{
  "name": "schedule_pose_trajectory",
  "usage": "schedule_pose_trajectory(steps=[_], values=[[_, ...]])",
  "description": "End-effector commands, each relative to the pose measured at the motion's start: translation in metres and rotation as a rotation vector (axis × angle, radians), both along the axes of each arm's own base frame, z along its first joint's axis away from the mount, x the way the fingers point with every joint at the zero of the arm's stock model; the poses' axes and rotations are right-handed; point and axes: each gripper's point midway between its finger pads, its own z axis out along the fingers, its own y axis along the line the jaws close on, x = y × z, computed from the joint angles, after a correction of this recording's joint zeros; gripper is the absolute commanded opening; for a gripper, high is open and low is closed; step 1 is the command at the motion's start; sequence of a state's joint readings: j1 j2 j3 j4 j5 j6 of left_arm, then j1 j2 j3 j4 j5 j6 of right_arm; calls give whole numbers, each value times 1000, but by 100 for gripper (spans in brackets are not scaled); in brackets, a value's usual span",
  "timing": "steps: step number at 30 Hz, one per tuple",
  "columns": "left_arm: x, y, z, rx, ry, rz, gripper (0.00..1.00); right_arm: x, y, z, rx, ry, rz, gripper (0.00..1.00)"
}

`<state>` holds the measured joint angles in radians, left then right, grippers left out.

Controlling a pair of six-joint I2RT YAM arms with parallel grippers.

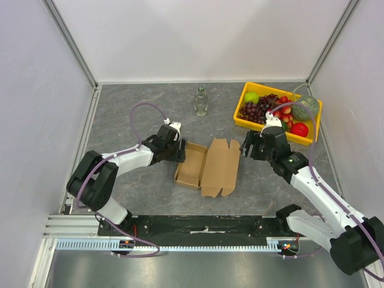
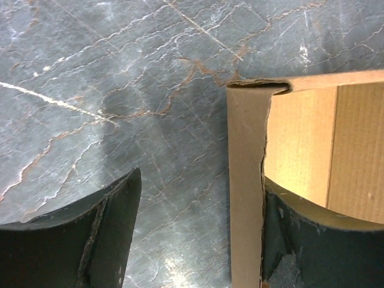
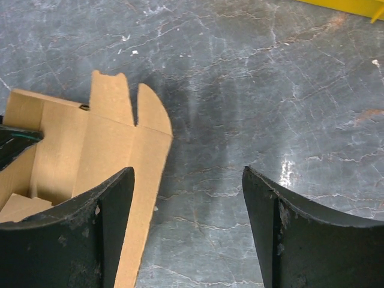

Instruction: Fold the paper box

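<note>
- Paper box [image 1: 207, 163]: plain brown cardboard, half formed. It lies on the grey table [image 1: 138, 108], near the yellow tray [image 1: 243, 101], on that tray's near-left side and apart from it.
- Build: a shallow trough with raised walls on the side away from the tray. A flat lid panel with tabs is spread out on the side toward the tray.
- Handling, judged: light, thin and stiff along the panels, and it bends readily at the scored creases. It would slide on the smooth table if pushed without a brace, and its edges would crush or tear under a hard pinch.
- Hold points, judged: a raised wall edge to steady the trough, and the lid's free edge nearest the tray for lifting it over.
- Orientation: open face up, with the long axis running near to far, slightly tilted.
- Left gripper [image 2: 201, 180]: at the box wall farthest from the tray. Its jaws are spread, one finger inside the trough and one outside, and the wall is not pinched.
- Right gripper [image 3: 187, 174]: between the lid edge and the tray. Its jaws are spread and hold nothing.
</note>
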<state>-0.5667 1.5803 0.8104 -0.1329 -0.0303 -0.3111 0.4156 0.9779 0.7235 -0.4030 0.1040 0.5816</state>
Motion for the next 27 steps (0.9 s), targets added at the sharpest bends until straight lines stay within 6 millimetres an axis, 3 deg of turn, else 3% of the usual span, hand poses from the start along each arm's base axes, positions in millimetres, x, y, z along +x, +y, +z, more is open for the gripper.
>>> schedule_pose_trajectory(steps=[1, 6, 15, 21, 27], values=[[11, 8, 29, 22, -76, 15, 77, 8, -8, 3, -2, -36, -16, 80], [9, 9, 36, 21, -86, 6, 75, 26, -23, 3, -24, -73, -61, 80], [0, 11, 29, 16, -67, -8, 49, 49, -42, 24, -67, -268, -91, 81], [0, 14, 33, 31, -72, 2, 60, 46, -30, 20, -58, -288, -4, 82], [4, 27, 30, 107, -68, 37, 61, 43, -22, 13, -39, -268, 43, 82]])
